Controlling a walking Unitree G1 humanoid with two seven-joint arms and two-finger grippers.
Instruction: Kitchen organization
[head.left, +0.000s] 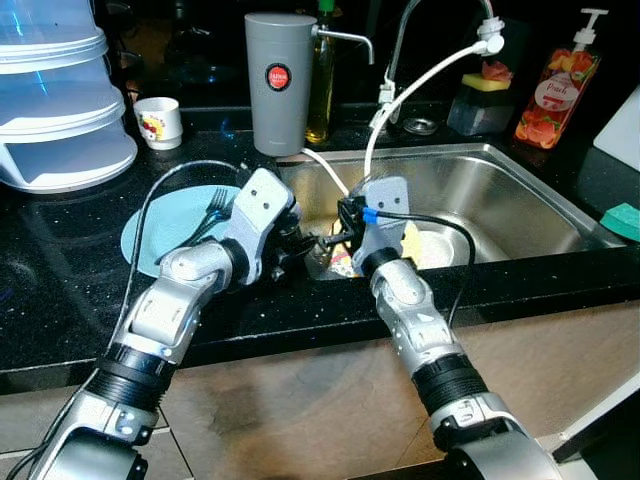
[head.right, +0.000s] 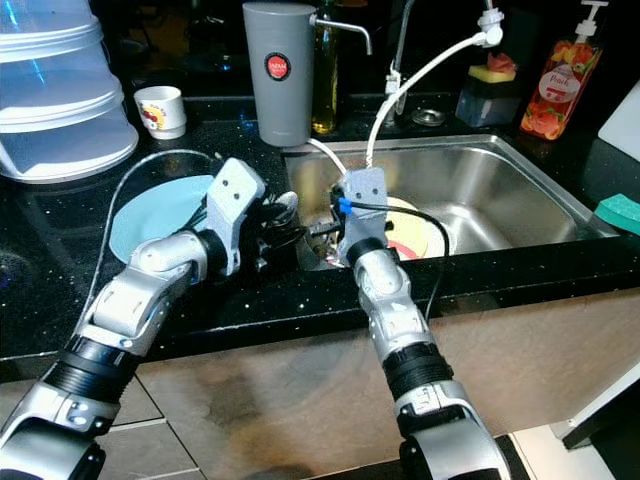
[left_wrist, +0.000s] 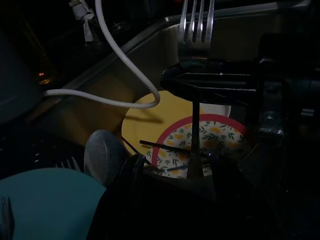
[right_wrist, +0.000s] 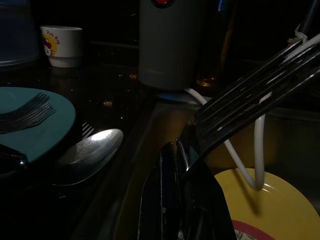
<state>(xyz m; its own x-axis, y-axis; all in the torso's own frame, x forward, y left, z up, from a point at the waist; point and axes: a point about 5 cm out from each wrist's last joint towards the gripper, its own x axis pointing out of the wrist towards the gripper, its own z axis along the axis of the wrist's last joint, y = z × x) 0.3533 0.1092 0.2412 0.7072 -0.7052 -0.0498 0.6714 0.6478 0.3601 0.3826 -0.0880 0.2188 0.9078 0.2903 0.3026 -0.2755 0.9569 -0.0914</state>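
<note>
My right gripper hangs over the left end of the sink, shut on a silver fork with its tines up. The fork's handle runs down between the fingers of my left gripper, which stands open right beside it at the sink's edge. A spoon lies close to the left gripper, next to a teal plate that carries other forks. In the sink lie a yellow plate and a red-rimmed flowered plate.
A white hose droops from the tap into the sink. On the black counter stand a grey canister, an oil bottle, a white cup and stacked clear covers. Soap bottle and green sponge are at right.
</note>
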